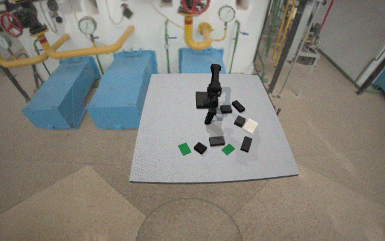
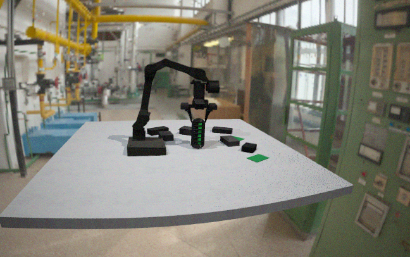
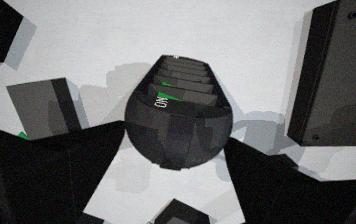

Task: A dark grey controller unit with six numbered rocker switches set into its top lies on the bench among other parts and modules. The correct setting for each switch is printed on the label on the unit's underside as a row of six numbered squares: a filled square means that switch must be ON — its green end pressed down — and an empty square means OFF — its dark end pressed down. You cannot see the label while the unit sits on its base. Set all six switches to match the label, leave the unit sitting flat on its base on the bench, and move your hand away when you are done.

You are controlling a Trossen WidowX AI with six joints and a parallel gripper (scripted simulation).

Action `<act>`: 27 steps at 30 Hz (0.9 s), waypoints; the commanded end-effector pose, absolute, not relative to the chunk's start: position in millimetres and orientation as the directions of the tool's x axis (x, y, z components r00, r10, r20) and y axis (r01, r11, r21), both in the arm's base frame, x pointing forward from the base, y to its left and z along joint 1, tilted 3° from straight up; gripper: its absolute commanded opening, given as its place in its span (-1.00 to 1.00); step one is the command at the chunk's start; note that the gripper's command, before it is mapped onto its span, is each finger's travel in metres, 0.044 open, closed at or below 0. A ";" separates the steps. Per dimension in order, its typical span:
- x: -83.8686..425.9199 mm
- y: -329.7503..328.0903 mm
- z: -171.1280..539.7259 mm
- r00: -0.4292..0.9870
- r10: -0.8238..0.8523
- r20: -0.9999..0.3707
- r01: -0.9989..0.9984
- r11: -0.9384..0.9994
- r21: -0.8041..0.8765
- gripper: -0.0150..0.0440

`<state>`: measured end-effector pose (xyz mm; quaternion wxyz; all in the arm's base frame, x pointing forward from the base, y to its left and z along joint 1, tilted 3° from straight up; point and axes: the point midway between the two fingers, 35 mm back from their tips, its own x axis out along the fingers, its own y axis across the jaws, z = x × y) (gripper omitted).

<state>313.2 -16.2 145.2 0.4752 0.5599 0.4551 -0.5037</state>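
Observation:
The dark grey controller unit (image 1: 208, 119) (image 2: 194, 137) (image 3: 177, 145) is steeply tipped, long side near vertical in the exterior view, and appears raised off the bench. My gripper (image 1: 212, 111) (image 2: 198, 121) (image 3: 176, 135) is shut on it, one finger on each side. Its switch face is turned toward the exterior camera, with a column of green rocker parts. The wrist view shows its rounded end, an ON mark and the rockers foreshortened behind it. Green shows on the nearest two there; the others are too slanted to read. The underside label is hidden.
Near the robot base (image 1: 202, 100) (image 2: 146, 147) lie dark modules (image 1: 226, 109) (image 1: 238, 106) (image 1: 239, 121). Toward the front are others (image 1: 217, 140) (image 1: 246, 144) (image 1: 200, 148), two green cards (image 1: 184, 149) (image 1: 228, 149) and a cream card (image 1: 251, 126). A large module (image 3: 325, 85) is right in the wrist view.

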 end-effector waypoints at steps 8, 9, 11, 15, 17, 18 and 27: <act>313.5 -8.0 139.9 0.070 0.029 -0.997 0.988 -0.139 0.065 0.65; 313.6 -7.2 139.7 0.070 0.029 -0.997 0.988 -0.139 0.065 0.65; 313.8 -5.6 139.3 0.070 0.029 -0.997 0.988 -0.139 0.065 0.65; 314.3 -2.6 138.5 0.070 0.029 -0.997 0.988 -0.139 0.065 0.65; 314.5 -1.0 138.1 0.070 0.029 -0.997 0.988 -0.139 0.065 0.65; 314.7 -0.3 137.9 0.070 0.029 -0.997 0.988 -0.139 0.065 0.65; 315.7 6.6 135.8 0.070 0.030 -0.997 0.988 -0.139 0.065 0.65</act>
